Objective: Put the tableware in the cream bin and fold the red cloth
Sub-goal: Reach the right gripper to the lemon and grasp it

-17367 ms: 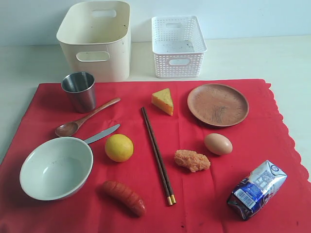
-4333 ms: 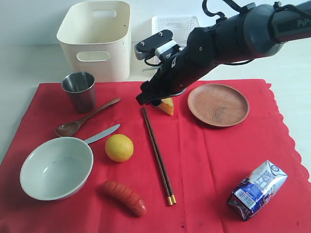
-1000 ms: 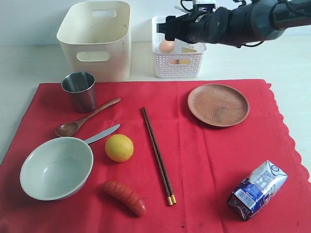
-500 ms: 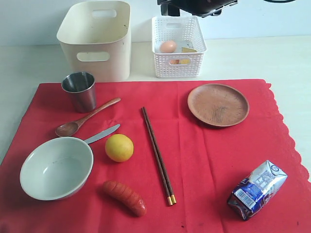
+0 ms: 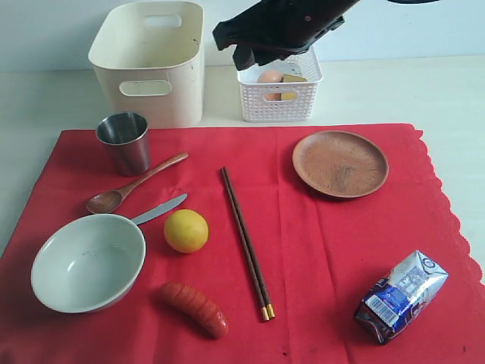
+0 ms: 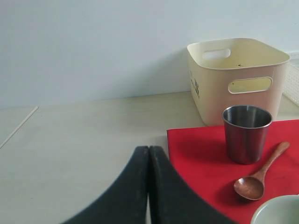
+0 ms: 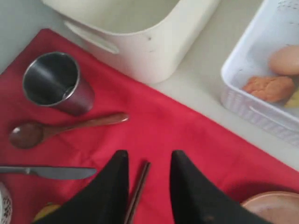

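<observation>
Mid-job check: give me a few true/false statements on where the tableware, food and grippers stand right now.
The steel cup stands upright on the red cloth. True.
The egg lies on the red cloth. False: it sits in the white lattice basket.
The left gripper is shut and empty. True.
The wooden plate is in the cream bin. False: it lies on the red cloth.
The right gripper holds the chopsticks. False: its jaws are apart, empty.
</observation>
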Controlling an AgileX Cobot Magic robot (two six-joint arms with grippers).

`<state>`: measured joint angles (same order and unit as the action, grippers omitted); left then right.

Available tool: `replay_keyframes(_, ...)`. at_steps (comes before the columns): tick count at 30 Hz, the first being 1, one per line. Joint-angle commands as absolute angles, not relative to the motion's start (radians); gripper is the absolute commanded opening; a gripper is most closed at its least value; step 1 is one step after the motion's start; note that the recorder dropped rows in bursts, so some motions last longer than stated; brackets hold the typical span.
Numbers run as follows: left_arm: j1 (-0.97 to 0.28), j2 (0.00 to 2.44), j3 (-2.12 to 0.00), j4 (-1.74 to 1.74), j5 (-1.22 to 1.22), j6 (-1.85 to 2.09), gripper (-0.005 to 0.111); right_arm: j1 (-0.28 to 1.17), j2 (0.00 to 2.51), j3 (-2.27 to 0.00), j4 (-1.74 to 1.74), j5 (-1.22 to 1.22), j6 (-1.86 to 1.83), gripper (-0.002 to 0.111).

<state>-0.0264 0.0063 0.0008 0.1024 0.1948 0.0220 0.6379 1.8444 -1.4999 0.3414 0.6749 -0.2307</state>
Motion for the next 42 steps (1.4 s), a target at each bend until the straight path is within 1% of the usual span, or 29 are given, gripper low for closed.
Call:
replay_keyframes(1, -0.032, 0.000, 0.000, 0.097, 0.194, 0.023, 0.001, 0.706, 1.832, -1.474, 0.329, 0.674, -0.258, 0.016)
replay_keyframes(5, -0.032, 0.000, 0.000, 0.097, 0.194, 0.023, 0.001, 0.762, 1.830, -1.422, 0.300, 0.655, -0.270, 0.006)
replay_keyframes(8, -0.032, 0.000, 0.000, 0.097, 0.194, 0.023, 0.001, 0.791, 1.830, -1.373, 0.285, 0.637, -0.266, 0.001)
replay_keyframes(19, -0.032, 0.000, 0.000, 0.097, 0.194, 0.023, 0.001, 0.911, 1.830, -1.258, 0.264, 0.525, -0.261, 0.002)
replay_keyframes(20, -0.032, 0.000, 0.000, 0.097, 0.194, 0.023, 0.001, 0.920, 1.830, -1.250, 0.251, 0.512, -0.250, 0.003)
replay_keyframes(22, -0.032, 0.000, 0.000, 0.097, 0.194, 0.023, 0.001, 0.931, 1.830, -1.241, 0.227, 0.485, -0.196, 0.010)
replay_keyframes(25, -0.032, 0.000, 0.000, 0.097, 0.194, 0.023, 0.001, 0.946, 1.830, -1.234, 0.207, 0.465, -0.165, 0.024)
replay_keyframes(26, -0.032, 0.000, 0.000, 0.097, 0.194, 0.023, 0.001, 0.948, 1.832, -1.234, 0.202, 0.465, -0.165, 0.032)
replay_keyframes(29, -0.032, 0.000, 0.000, 0.097, 0.194, 0.023, 0.001, 0.953, 1.844, -1.234, 0.202, 0.467, -0.165, 0.047)
replay_keyframes(31, -0.032, 0.000, 0.000, 0.097, 0.194, 0.023, 0.001, 0.955, 1.863, -1.234, 0.205, 0.470, -0.165, 0.053)
replay_keyframes(35, -0.032, 0.000, 0.000, 0.097, 0.194, 0.023, 0.001, 0.965, 1.923, -1.234, 0.179, 0.473, -0.165, 0.061)
replay_keyframes(42, -0.032, 0.000, 0.000, 0.097, 0.194, 0.023, 0.001, 0.965, 1.998, -1.238, 0.183, 0.472, -0.167, 0.062)
